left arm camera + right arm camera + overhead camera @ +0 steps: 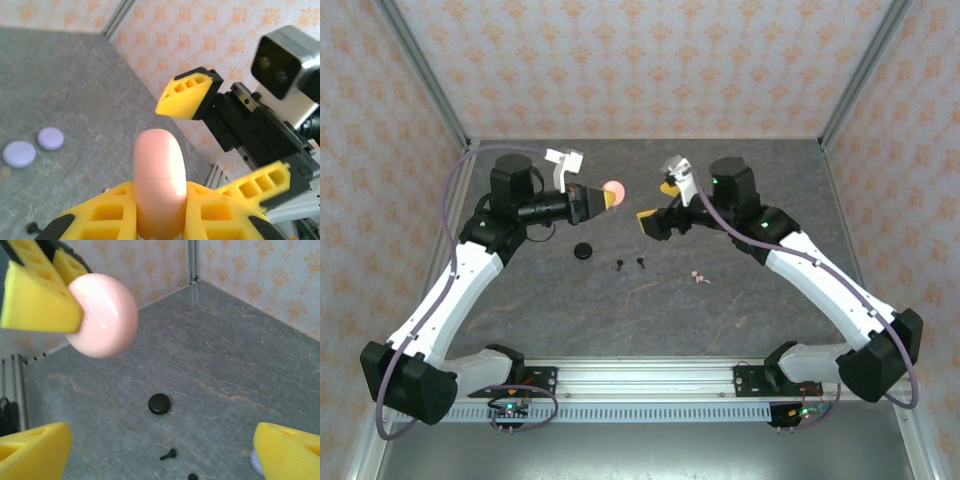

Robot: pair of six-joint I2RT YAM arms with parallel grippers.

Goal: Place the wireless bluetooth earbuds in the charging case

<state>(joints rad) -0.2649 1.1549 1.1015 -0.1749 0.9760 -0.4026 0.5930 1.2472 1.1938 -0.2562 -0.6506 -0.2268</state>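
The pink charging case [614, 189] is a smooth, glossy rounded disc, shut, with a thin seam running round its edge. It is off the desk [720, 320], pinched edge-on in the left hand [604, 198]. The black charging case [583, 250], a small round disc, lies flat on the desk. Just beside it lie the two black earbuds [620, 265], tiny and stemmed, slightly apart. The pink earbuds [699, 277] lie close together further right. Two lilac discs [19, 153] lie flat side by side.

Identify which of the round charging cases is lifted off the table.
The pink case, clamped in the left end effector. The black case and the two lilac cases lie flat on the table.
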